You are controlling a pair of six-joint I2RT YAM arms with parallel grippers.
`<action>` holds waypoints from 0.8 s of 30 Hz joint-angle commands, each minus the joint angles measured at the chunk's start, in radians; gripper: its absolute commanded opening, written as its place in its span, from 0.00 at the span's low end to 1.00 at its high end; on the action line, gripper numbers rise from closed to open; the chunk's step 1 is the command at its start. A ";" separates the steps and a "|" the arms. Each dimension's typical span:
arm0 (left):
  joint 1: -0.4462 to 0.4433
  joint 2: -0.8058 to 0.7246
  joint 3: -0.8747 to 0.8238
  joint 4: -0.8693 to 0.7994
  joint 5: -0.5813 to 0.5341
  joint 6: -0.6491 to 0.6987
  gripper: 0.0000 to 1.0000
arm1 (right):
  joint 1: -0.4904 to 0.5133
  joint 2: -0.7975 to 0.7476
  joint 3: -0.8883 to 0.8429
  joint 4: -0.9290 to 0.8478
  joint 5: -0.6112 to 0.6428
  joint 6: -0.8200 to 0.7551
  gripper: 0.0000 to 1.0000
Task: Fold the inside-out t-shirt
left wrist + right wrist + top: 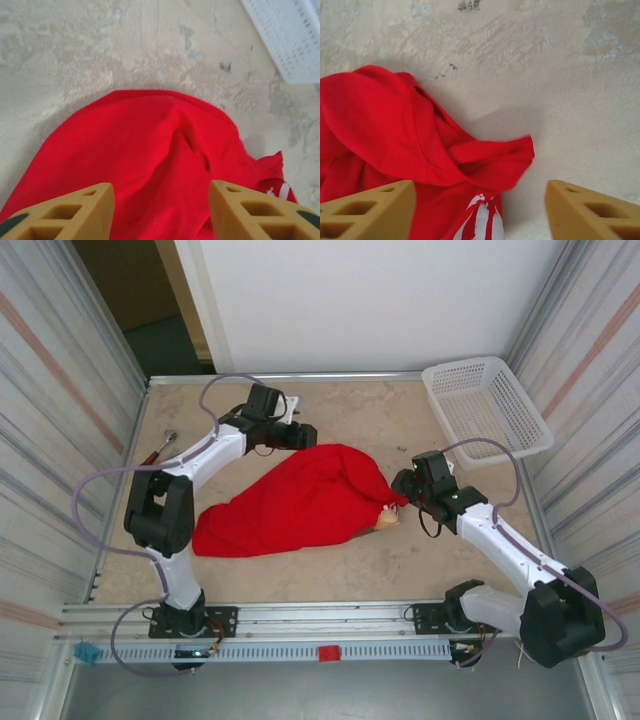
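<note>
Mottled beige worktop (350, 410) carries the inside-out t-shirt (290, 505), bunched at centre. Left end effector (160, 200) at its 12 o'clock and right end effector (480, 200) at 3 o'clock stand spread, empty. Likely risk: pinching several crumpled layers, dragging the heap instead of flattening it.

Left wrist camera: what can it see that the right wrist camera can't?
Left wrist view's extras: a corner of the white plastic mesh basket at the top right, and the left gripper, its tan fingers spread open above the cloth. Right wrist view's extras: the right gripper, also open, and a much closer look at the white striped print, of which the left catches just a sliver. Shared: the bright red crumpled t-shirt lying on the pale mottled table.
</note>
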 commanded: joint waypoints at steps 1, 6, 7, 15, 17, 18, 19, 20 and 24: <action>-0.019 -0.158 -0.075 0.035 -0.041 -0.074 0.57 | 0.020 -0.029 0.100 -0.034 0.030 -0.147 0.75; -0.141 -0.271 -0.279 0.133 -0.127 -0.193 0.61 | 0.031 0.209 0.267 -0.028 -0.103 -0.353 0.78; -0.169 -0.272 -0.307 0.155 -0.143 -0.209 0.61 | 0.030 0.265 0.301 -0.029 -0.136 -0.377 0.78; -0.267 -0.172 -0.434 0.214 -0.250 -0.246 0.58 | 0.069 0.681 0.512 -0.032 -0.291 -0.441 0.78; -0.258 -0.161 -0.462 0.216 -0.258 -0.233 0.58 | 0.088 0.738 0.533 -0.029 -0.290 -0.435 0.77; -0.252 -0.156 -0.469 0.214 -0.251 -0.228 0.58 | 0.093 0.757 0.537 -0.028 -0.290 -0.431 0.77; -0.246 -0.150 -0.474 0.207 -0.246 -0.217 0.58 | 0.097 0.775 0.538 -0.022 -0.288 -0.425 0.75; -0.240 -0.144 -0.480 0.205 -0.246 -0.206 0.58 | 0.096 0.791 0.539 -0.016 -0.288 -0.418 0.73; -0.221 -0.117 -0.501 0.204 -0.245 -0.177 0.57 | 0.079 0.823 0.541 -0.010 -0.309 -0.405 0.22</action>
